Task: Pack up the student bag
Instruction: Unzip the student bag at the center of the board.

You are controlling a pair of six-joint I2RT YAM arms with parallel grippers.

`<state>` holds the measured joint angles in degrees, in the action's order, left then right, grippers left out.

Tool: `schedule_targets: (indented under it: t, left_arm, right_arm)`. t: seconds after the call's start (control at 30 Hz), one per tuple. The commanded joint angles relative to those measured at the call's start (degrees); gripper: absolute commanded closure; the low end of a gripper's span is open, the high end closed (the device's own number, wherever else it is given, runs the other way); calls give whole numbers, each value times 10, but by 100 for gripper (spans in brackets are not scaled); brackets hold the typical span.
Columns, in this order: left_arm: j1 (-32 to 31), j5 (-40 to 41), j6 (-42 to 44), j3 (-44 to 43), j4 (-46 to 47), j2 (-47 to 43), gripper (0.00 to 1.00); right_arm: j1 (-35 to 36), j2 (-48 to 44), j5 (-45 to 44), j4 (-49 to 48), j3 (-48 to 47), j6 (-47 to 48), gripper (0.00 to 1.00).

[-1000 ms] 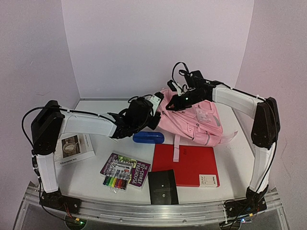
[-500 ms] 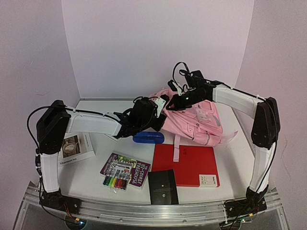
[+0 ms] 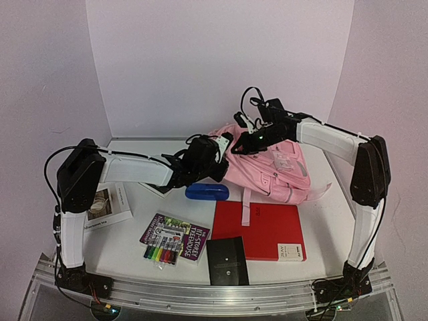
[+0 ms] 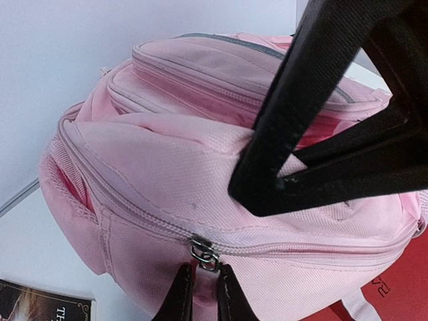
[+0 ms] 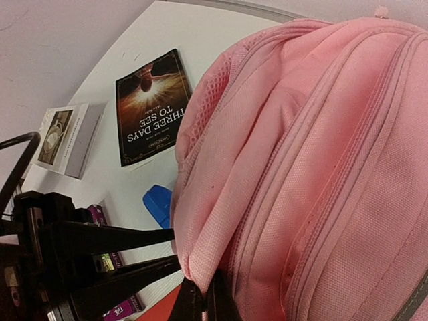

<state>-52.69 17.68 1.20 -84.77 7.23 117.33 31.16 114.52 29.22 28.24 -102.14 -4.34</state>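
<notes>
**Two arms grip student bag (image 3: pixel 281 167) at the tabletop's (image 3: pixel 334 200) far edge**

Right of centre, the right fingers (image 5: pixel 192 304) press together on a fold of its top, and the left fingers (image 4: pixel 180 294) pinch a zip pull (image 4: pixel 204 255). From above, the left arm hides the paperback (image 5: pixel 152 107) and leaves the blue case (image 3: pixel 207 192) uncovered. Open tabletop borders the right edge.

From above, the left arm (image 3: pixel 140 172) covers nearly all of the dark book (image 5: pixel 150 107). At the right wrist, the bag (image 5: pixel 301 167) hides half the blue case (image 5: pixel 158 204). The lower end of the zip pull (image 4: pixel 204 256) is lost between the tips of the left gripper (image 4: pixel 202 284). The label on the red folder (image 3: pixel 267 227) is too small to read.
</notes>
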Motion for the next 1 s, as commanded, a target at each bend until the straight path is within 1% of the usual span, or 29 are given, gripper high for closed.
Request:
schedule_targets:
  t: [0.0,0.1,0.3,0.47,0.57,0.67,0.87,0.97]
  left_arm:
    - [8,-8,-7,17,22,-43,93]
    - [8,-21,-7,36,34,-61,99]
    - [14,-67,-31,65,38,-95,100]
    - [40,-87,-74,68,17,-110,100]
    - [61,-100,-101,64,17,-111,100]
    - [68,-102,-111,45,1,-99,100]
    - [77,-110,-132,27,-22,-87,100]
    - [94,-104,-161,28,-31,-89,100]
  right_arm:
    - [2,-48,25,-45,-4,11,100]
    - [2,-48,16,-44,-3,20,100]
    - [2,-52,-4,-39,1,57,100]
    - [2,-58,-24,-33,10,106,100]
    - [2,-61,-29,-27,17,135,100]
    - [1,-66,-33,-19,23,165,100]
    - [2,-100,-66,-1,71,252,100]
    - [2,-122,-111,4,110,320,100]
